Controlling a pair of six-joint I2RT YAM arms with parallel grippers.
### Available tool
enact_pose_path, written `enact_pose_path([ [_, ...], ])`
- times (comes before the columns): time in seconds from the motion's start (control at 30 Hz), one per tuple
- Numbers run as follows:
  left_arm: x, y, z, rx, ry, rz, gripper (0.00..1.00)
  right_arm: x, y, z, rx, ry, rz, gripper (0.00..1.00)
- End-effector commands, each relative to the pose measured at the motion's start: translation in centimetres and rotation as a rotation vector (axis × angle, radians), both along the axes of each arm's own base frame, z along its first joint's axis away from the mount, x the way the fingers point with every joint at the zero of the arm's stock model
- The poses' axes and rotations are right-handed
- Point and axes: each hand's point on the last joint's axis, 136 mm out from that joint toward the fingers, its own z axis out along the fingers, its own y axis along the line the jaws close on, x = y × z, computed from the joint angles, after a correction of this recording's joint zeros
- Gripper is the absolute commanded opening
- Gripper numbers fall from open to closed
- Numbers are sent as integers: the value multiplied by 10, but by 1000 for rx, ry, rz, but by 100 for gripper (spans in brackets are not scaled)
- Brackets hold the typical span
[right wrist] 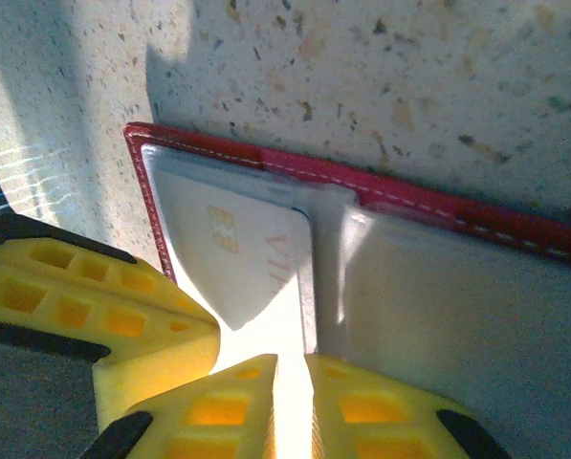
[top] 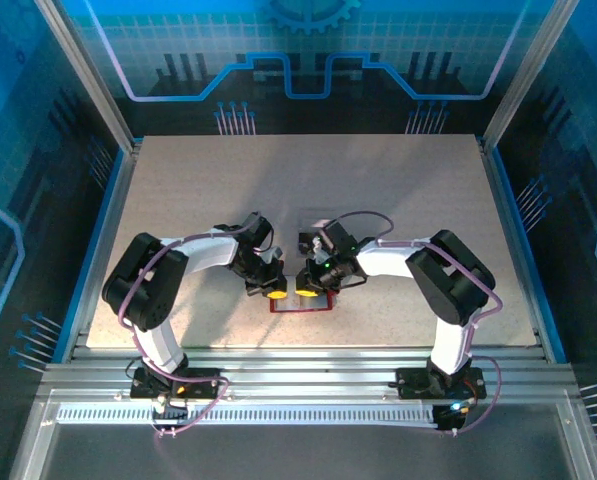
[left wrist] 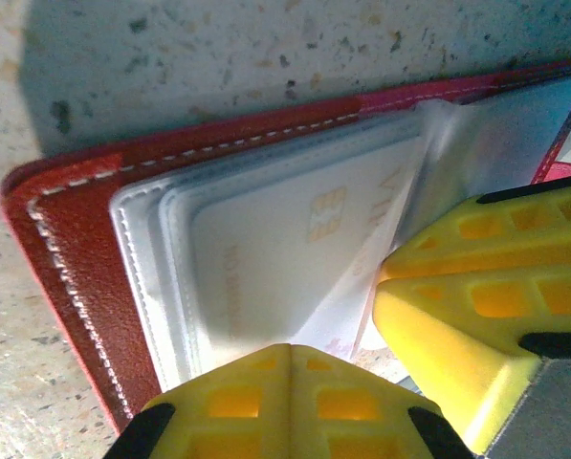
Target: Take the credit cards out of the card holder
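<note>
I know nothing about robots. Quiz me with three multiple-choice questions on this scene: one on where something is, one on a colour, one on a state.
1. Where is the card holder? A in a far back corner; B between the two grippers; C lifted high in the air.
2. What colour is its cover? A red; B green; C black.
3. The card holder is: A folded shut; B lying open; C standing on edge.

Answers:
1 B: the left gripper and right gripper meet at it.
2 A: its stitched edge is red.
3 B: a pale card shows inside a clear sleeve.
</note>
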Motion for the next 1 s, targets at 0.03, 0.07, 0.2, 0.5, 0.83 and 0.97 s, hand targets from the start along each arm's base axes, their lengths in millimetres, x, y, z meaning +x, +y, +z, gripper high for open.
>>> enact_pose_path([
  [0.03,-9,2,-7,19,23,-20,0,-11,-7,-17,-94,21,43,15],
  [0.07,-9,2,-7,21,23,-20,0,-12,-7,-17,-97,21,47,15],
  [0.2,-10,3,-8,25,25,-20,0,-12,-8,-18,-125,15,59,16],
  [0.5,-16,14,-17,88,38,-43,0,-7,-16,-6,-204,-41,82,19],
  [0.83,-14,12,-12,75,27,-37,0,0,-12,17,-160,-96,63,20],
  [0.97,-6,5,-1,35,0,-24,0,3,-7,27,-85,-92,35,20],
])
